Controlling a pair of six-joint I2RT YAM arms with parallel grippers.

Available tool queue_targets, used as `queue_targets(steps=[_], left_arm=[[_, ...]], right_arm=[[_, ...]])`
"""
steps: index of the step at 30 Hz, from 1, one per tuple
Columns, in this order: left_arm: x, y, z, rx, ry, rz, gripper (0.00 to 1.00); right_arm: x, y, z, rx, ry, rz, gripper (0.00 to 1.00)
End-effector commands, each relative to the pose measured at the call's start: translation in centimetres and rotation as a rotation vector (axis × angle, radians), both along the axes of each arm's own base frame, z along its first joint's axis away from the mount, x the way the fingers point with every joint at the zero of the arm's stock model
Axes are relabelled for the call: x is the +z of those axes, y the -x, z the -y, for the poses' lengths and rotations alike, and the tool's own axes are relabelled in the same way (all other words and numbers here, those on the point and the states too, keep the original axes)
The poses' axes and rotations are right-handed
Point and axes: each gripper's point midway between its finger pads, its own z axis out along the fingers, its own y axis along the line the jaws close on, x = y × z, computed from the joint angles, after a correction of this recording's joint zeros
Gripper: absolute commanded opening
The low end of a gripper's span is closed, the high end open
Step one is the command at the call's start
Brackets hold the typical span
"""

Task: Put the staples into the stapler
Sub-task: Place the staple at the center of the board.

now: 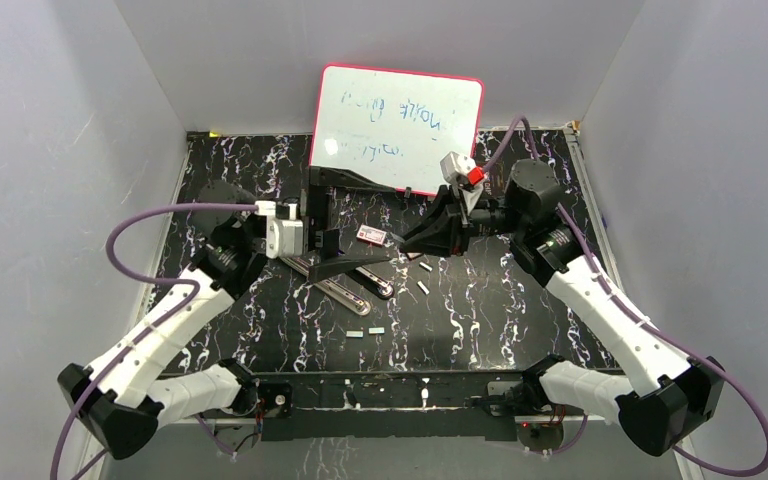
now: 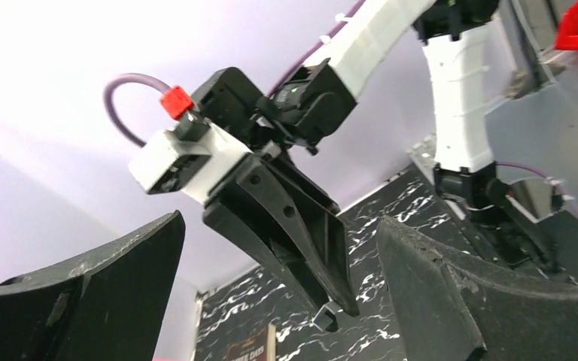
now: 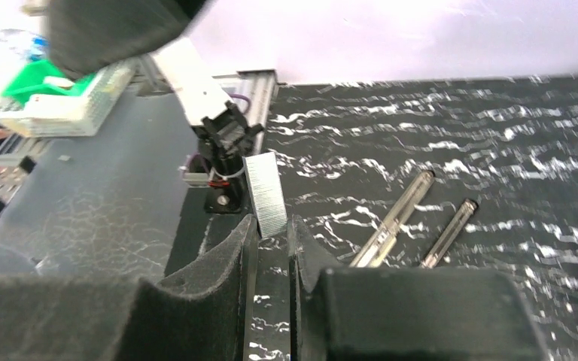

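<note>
Stapler [image 1: 345, 268] lies hinged open on the table [image 1: 520, 330], left of centre. Left gripper [image 1: 322, 222] sits just behind it, fingers spread wide, holding nothing. Right gripper [image 3: 271, 226], further right, pinches one strip of staples [image 3: 265, 192]; loose strips [image 1: 425, 286] lie nearby.

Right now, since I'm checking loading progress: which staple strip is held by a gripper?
The strip pinched in the right gripper. The loose strips all lie flat on the table.
</note>
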Motion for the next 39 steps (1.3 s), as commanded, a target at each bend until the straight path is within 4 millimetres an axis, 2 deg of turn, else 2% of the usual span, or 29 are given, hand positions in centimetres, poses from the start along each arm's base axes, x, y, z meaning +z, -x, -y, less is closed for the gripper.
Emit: queue_targets(steps=[1,7,10,12,16,19,30,39], left_arm=[[0.1,-2.6,-1.1,0.217,0.029,-0.025,0.98],[-1.1,-5.2,-2.3,0.398,0.052,-0.115,0.98],[-2.2,-6.6,-3.0,0.497,0.050,-0.144,0.98],[-2.7,-7.1,-3.2,0.526,0.037,-0.156,0.98],[-3.9,-7.4,-3.4,0.547,0.008,-0.169,0.98],[-3.7,-7.6,-4.0,0.584,0.016,-0.161,0.98],[-3.2,-7.9,-4.4,0.617,0.008,-0.135,0.98],[-3.2,-7.8,-4.4,0.613,-0.005,-0.132,0.98]], right_arm=[[-2.1,-3.0,0.2,-0.196,0.079,0.012,0.24],[-6.9,-4.9,0.5,-0.317,0.217,-0.042,0.24],[-13.1,-4.7,-0.4,-0.361,0.399,-0.079,0.27],[-15.9,-4.4,-0.6,-0.376,0.478,-0.105,0.25],[-20.8,-3.9,-0.1,-0.419,0.613,-0.158,0.21],[-23.8,-3.2,0.0,-0.425,0.699,-0.193,0.20],[-28.4,-1.6,-0.1,-0.395,0.832,-0.205,0.21],[-30.8,-1.0,-0.5,-0.378,0.889,-0.204,0.21]])
